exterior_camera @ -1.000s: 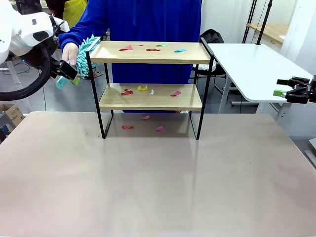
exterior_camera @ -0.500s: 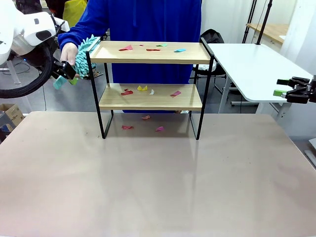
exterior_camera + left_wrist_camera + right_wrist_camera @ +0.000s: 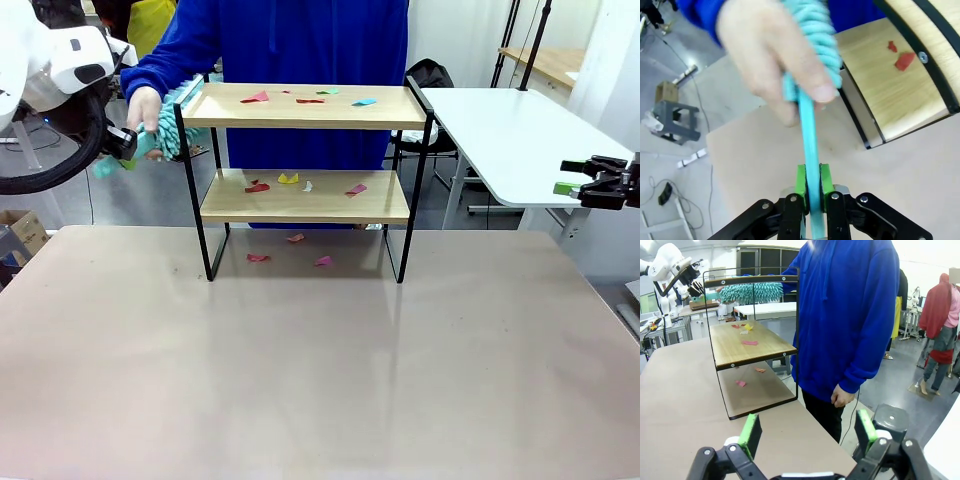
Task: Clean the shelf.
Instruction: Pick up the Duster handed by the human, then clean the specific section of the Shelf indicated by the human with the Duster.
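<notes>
Standing by the beige table (image 3: 300,380), I see the left gripper (image 3: 812,176) pinched shut on the thin teal handle of a fluffy teal duster (image 3: 172,120). The person's hand (image 3: 775,65) holds the same duster farther up, where the handle meets the head. The small two-tier shelf of light wood boards in a black metal frame (image 3: 390,205) stands at the table's far middle, just to the robot's right of that gripper. Its long axis runs across the table. Coloured paper scraps (image 3: 288,179) lie on both boards and on the table beneath.

The left arm is much the nearer. The right gripper (image 3: 568,177) hangs well apart at the far right, jaws wide and empty. I'd judge any sweep must travel rightward along the boards. The black corner posts hem in the ends, but the shelf's front is open.
</notes>
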{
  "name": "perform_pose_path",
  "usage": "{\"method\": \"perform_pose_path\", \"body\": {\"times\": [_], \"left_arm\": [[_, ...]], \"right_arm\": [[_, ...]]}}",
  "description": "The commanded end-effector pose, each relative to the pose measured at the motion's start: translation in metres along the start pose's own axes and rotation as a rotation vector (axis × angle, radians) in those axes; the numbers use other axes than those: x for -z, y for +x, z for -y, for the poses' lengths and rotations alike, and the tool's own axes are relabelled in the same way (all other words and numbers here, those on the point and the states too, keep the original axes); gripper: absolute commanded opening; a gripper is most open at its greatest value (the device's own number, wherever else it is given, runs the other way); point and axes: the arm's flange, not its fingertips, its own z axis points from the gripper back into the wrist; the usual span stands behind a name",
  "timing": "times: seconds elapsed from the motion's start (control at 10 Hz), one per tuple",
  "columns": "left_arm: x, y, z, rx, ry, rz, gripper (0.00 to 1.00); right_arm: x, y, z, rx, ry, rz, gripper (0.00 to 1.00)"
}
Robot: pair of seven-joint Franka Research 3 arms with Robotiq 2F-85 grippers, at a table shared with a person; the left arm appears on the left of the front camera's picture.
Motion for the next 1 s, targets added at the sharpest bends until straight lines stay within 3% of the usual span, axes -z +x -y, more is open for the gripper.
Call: {"method": "perform_pose_path", "body": {"times": [0.0, 0.4, 0.5, 0.9], "left_arm": [[-0.0038, 0.0046, 0.0048, -0.058, 0.058, -0.012, 0.00], [-0.0032, -0.0016, 0.0002, -0.123, 0.073, -0.026, 0.00], [0.0008, -0.0011, -0.0014, -0.064, 0.040, -0.019, 0.00], [0.0008, -0.0011, -0.0014, -0.064, 0.040, -0.019, 0.00]], "right_arm": [[0.0012, 0.0031, -0.0013, -0.004, 0.001, 0.004, 1.00], [0.0012, 0.0031, -0.0013, -0.004, 0.001, 0.004, 1.00], [0.0012, 0.0031, -0.0013, -0.004, 0.001, 0.004, 1.00], [0.0012, 0.0031, -0.0013, -0.004, 0.001, 0.004, 1.00]]}}
